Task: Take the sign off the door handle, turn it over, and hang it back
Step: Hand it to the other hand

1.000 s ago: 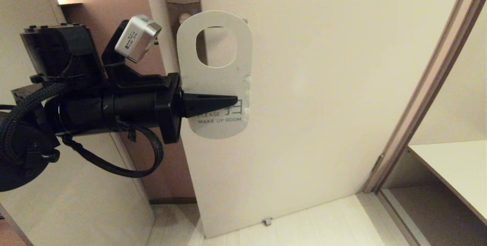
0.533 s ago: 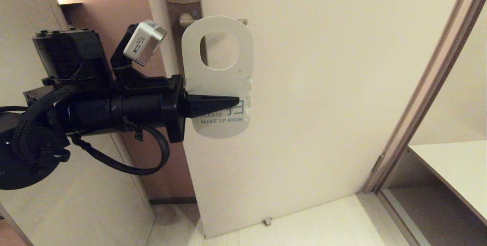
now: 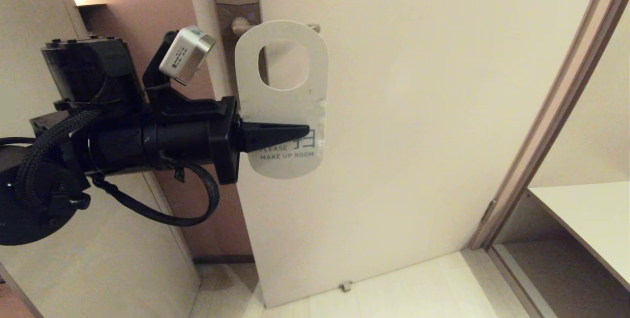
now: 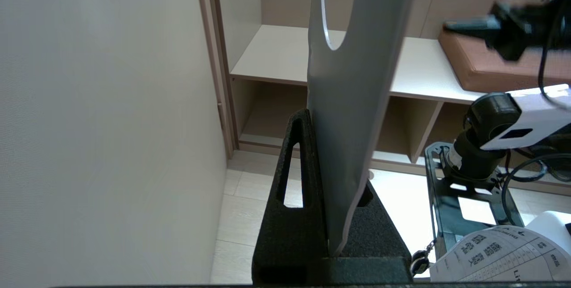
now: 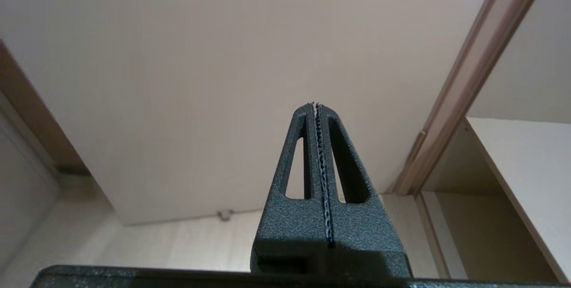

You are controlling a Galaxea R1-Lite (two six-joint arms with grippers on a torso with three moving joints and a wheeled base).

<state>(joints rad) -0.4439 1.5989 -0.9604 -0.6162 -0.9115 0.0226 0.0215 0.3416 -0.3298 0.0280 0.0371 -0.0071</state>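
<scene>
White side out, "PLEASE MAKE UP ROOM": the sign [image 3: 281,106] stands upright, its lower part pinched in the left gripper [image 3: 295,135]; right gripper [image 5: 317,109] pressed together, empty.

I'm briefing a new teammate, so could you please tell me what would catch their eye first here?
The white sign, reading "PLEASE MAKE UP ROOM", is clamped near its lower end by the left gripper, reaching in from the left. Its oval hole sits just below the door handle, in front of the pale door.
</scene>
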